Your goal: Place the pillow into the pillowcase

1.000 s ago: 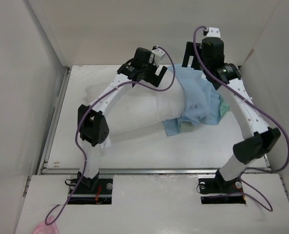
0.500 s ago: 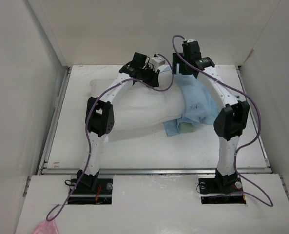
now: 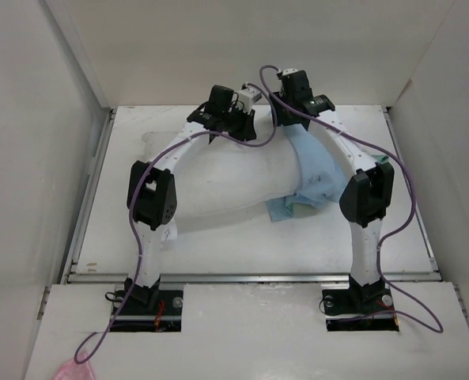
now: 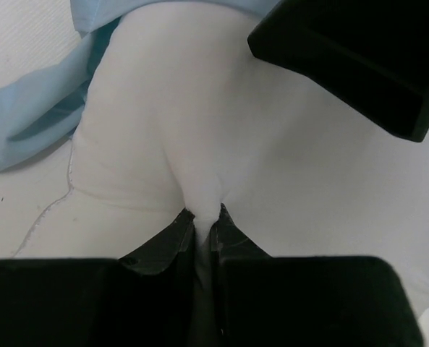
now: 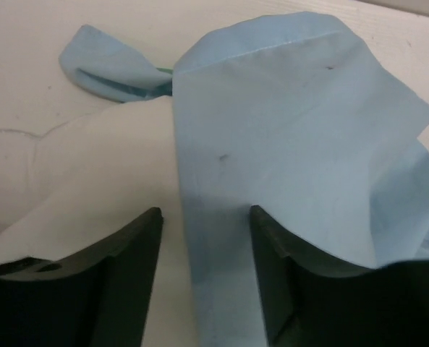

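Observation:
The white pillow (image 3: 218,178) lies across the middle of the table, and the light blue pillowcase (image 3: 321,162) is drawn over its right end. My left gripper (image 3: 242,131) is at the pillow's far edge, shut on a pinch of the white pillow (image 4: 156,123) cloth; in the left wrist view the left gripper (image 4: 203,217) has that fold squeezed between its jaws. My right gripper (image 3: 285,119) is close beside it. In the right wrist view the right gripper (image 5: 203,231) stands apart astride the pillowcase (image 5: 294,130) edge, with the pillow (image 5: 91,166) to the left.
White walls close in the table (image 3: 218,245) on the left, back and right. A metal rail (image 3: 250,277) runs along the near edge. Purple cables loop over both arms. A pink scrap (image 3: 72,368) lies by the left base. The right gripper's body (image 4: 351,58) looms in the left wrist view.
The right arm swung inward to the pillow's far edge. The left gripper shut on the pillow cloth. The right gripper came down over the pillowcase edge and its jaws narrowed.

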Motion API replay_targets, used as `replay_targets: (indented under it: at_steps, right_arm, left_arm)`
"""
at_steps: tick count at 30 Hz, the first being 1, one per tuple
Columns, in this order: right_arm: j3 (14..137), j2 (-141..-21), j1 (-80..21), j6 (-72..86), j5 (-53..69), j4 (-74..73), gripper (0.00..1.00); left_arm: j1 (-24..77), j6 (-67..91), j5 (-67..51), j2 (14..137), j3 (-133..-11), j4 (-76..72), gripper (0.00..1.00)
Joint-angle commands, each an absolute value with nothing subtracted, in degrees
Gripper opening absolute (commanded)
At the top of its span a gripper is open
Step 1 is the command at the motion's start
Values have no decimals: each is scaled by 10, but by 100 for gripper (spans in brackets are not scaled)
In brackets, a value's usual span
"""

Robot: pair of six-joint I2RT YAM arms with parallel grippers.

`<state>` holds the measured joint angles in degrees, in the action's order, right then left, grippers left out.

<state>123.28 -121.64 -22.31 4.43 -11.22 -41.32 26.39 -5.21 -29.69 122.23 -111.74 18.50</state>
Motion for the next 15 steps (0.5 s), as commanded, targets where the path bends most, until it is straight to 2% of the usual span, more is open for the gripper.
replay_targets:
  at_steps: [1, 3, 4, 8, 13, 14, 15]
  right_arm:
    - [1235, -1214, -229, 32, -172, -401, 53]
    - [1235, -1229, -229, 38, -197, -417, 44]
    - [1235, -1229, -229, 47, -221, -417, 30]
    - [1241, -1229, -229, 64, -250, -430, 0]
    - [1223, -1193, -235, 60, -183, -391, 0]
    - [1223, -1193, -236, 51, -143, -385, 0]
    - [1223, -1183, -243, 45, -49, -376, 0]
  left_arm:
    - [268, -33, -301, 1177, -1101, 186, 0]
    - [268, -33, -296, 1169, -1087, 179, 0]
    - [268, -33, -296, 1160, -1087, 179, 0]
    - [268, -33, -296, 1143, -1065, 167, 0]
    - [268, -25, -301, 1125, -1048, 151, 0]
    - [268, -25, -301, 1119, -1048, 151, 0]
    - [268, -20, -307, 1119, -1048, 143, 0]
